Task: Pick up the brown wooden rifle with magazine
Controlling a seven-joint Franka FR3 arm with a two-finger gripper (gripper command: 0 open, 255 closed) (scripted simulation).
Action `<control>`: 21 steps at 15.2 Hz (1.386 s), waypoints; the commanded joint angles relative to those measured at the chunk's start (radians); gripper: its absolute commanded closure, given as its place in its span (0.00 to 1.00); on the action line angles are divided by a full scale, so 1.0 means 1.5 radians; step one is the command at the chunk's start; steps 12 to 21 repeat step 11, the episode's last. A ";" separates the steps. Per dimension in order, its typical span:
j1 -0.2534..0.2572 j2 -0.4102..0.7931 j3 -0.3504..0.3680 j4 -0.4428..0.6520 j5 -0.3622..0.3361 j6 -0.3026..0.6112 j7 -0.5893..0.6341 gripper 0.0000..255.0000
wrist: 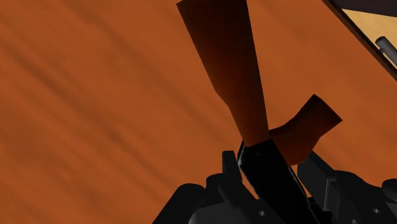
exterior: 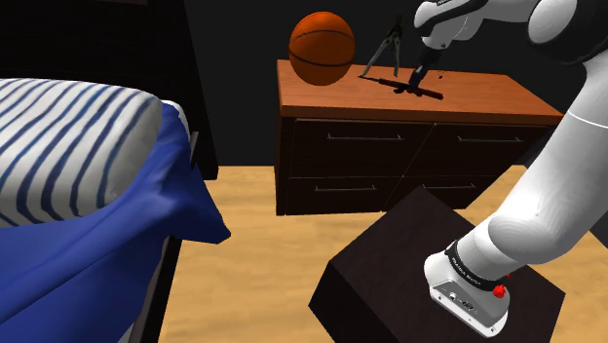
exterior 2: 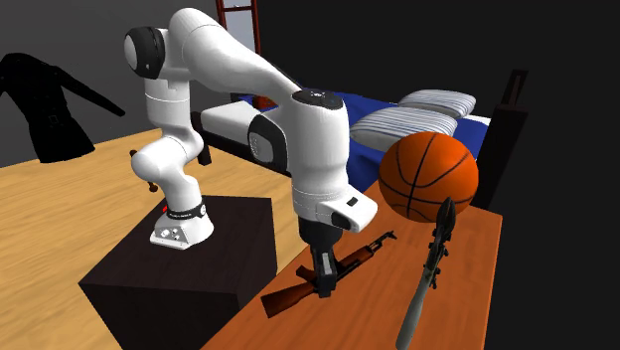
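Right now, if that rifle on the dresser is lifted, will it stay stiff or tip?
Probably stiff: the rifle looks like one rigid brown-and-black piece. It may tip barrel-down, since the end effector sits nearer the stock than the muzzle. Lying flat, it seems unlikely to roll.

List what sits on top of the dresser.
On the dresser top: a brown-and-black rifle lying flat with the gripper at its middle, an orange basketball, and a dark gun propped on thin legs. The surface beneath the ball and rifle is bare wood.
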 commanded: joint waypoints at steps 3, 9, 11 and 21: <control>0.003 -0.014 -0.003 0.020 -0.010 -0.032 0.006 1.00; 0.004 -0.028 -0.006 0.057 -0.020 -0.082 0.012 1.00; 0.004 -0.029 -0.006 0.058 -0.020 -0.083 0.012 1.00; 0.004 -0.029 -0.006 0.058 -0.020 -0.083 0.012 1.00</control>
